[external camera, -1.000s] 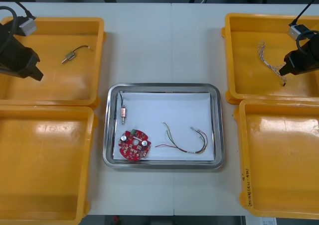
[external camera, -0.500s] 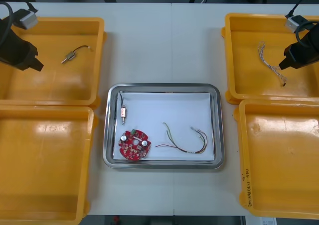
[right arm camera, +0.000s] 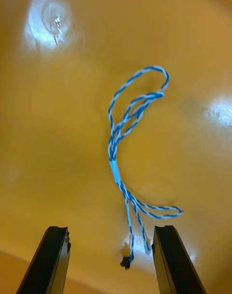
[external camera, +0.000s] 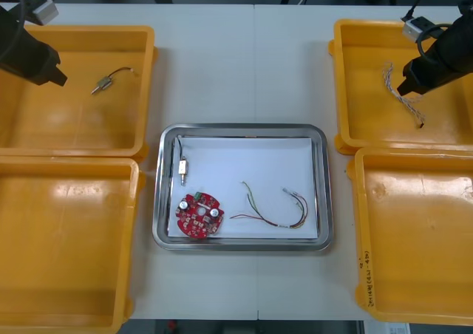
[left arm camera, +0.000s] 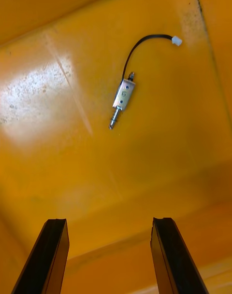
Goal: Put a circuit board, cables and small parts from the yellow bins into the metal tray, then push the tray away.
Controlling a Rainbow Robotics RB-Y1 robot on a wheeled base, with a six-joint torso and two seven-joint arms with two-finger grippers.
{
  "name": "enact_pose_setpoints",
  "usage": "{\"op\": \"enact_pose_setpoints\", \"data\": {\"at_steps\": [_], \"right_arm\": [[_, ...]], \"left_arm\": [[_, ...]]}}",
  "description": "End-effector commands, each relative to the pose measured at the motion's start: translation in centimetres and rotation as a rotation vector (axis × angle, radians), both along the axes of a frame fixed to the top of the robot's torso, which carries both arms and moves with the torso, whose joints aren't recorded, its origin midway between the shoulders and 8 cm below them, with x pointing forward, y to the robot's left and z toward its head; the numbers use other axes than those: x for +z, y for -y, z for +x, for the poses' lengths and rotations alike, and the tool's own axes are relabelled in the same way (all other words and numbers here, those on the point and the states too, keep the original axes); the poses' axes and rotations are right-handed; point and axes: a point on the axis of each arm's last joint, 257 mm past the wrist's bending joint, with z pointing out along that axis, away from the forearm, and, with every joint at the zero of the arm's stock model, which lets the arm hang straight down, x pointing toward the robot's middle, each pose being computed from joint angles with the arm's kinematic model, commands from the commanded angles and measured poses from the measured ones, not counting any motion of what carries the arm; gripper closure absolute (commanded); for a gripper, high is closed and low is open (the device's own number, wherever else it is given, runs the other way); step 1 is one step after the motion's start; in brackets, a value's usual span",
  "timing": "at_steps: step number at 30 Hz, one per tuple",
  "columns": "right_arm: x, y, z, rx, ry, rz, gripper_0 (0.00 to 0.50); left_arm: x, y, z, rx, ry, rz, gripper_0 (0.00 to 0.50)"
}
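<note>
Metal tray (external camera: 242, 129) sits mid-table, white inside. It holds a round red circuit board (external camera: 199, 216) at its near-left corner, a small metal part (external camera: 182, 168) on a black lead just beyond the board, and a red and yellow cable (external camera: 273, 210) toward its right side. Left of the tray and farther back, the left gripper (left arm camera: 108, 220) hangs released and empty over the far-left yellow bin (external camera: 81, 31), apart from a second small metal part (left arm camera: 123, 95) lying there. Right of the tray and farther back, the right gripper (right arm camera: 110, 228) hovers with fingers spread, holding nothing, over the twisted blue and white cable (right arm camera: 128, 144) in the far-right yellow bin (external camera: 341, 83)
</note>
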Motion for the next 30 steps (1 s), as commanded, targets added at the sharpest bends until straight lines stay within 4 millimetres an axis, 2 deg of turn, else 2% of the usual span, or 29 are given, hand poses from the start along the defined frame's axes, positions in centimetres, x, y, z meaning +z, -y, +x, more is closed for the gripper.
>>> {"op": "enact_pose_setpoints", "data": {"at_steps": [1, 10, 17, 24, 30], "right_arm": [[3.7, -2.4, 3.0, 0.06, 0.092, -0.046, 0.0], [3.1, -2.7, 4.6, 0.08, 0.126, -0.097, 0.0], [1.0, -2.4, 5.1, 0.135, 0.14, -0.11, 0.0], [0.3, -2.4, 4.9, 0.145, 0.13, -0.112, 0.0], [-1.4, -2.5, 5.1, 0.123, 0.135, -0.078, 0.0]], "left_arm": [[2.4, 3.2, 2.5, -0.114, 0.081, 0.051, 0.0], [1.5, 5.7, 5.9, -0.14, 0.143, 0.025, 0.0], [0.5, 6.9, 8.1, -0.152, 0.182, 0.035, 0.0], [-0.6, 6.8, 9.2, -0.167, 0.205, 0.075, 0.0], [-1.3, 6.0, 9.5, -0.219, 0.209, 0.137, 0.0]]}}
